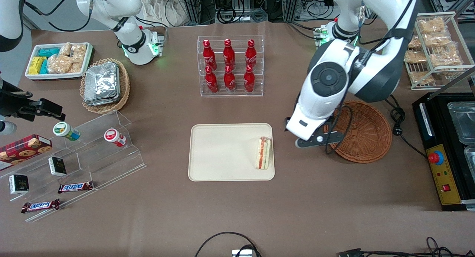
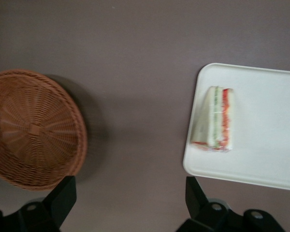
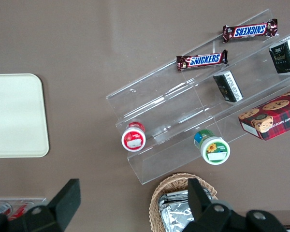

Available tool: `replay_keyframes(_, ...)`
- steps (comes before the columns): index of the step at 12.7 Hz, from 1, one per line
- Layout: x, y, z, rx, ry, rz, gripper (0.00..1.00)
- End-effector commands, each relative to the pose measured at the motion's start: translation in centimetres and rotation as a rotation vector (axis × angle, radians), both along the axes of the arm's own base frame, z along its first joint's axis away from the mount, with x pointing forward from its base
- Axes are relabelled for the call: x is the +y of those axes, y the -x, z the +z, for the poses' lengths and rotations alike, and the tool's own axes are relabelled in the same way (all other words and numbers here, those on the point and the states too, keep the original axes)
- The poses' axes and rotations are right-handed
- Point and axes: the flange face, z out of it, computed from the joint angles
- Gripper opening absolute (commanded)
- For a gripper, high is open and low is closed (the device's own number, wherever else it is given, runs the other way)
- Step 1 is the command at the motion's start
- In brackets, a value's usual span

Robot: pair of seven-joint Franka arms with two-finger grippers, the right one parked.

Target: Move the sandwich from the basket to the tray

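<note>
The sandwich [image 1: 263, 153] lies on the tray [image 1: 222, 153], close against the rim on the side nearest the basket [image 1: 365, 132], with its red filling edge facing up. The basket looks empty in the wrist view, so by my reading the placing itself is done.

The end effector [image 2: 130, 195] hangs above the bare tabletop [image 1: 297, 197] between tray and basket, its fingers [image 2: 63, 193] spread wide with nothing between them, clear of both the sandwich and the wicker.

The risks that remain are small ones. The sandwich sits so near the tray's rim (almost touching it, as far as the front view shows) that a low sideways sweep of the arm over the tray could nudge it up onto the rim or off onto the tabletop. A drop toward the basket could catch its rim and tip or drag it, since it is light. The arm's own cable [image 1: 343, 127], looped at the gripper, hangs high above the basket and should not snag the weave if the arm pulls away sharply.
</note>
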Motion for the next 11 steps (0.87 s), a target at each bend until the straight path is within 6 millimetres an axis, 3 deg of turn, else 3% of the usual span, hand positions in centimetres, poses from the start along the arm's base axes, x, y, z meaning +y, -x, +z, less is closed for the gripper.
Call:
replay_keyframes(1, 7.9, 3.7, 2.6, -0.017, 0.013, -0.090, 1.00)
replay_keyframes(2, 11.1, 3.2, 2.9, -0.002, 0.036, -0.094, 1.00)
replay_keyframes(5, 16.8, 2.1, 3.3, 0.028, 0.064, -0.145, 1.00)
replay_keyframes(6, 20.0, 1.3, 3.0, 0.041, 0.072, -0.140, 1.00)
replay_keyframes(8, 21.3, 0.5, 4.2, 0.027, 0.089, -0.193, 1.00)
replay_keyframes(11, 20.7, -2.0, 4.8, 0.109, 0.092, -0.272, 1.00)
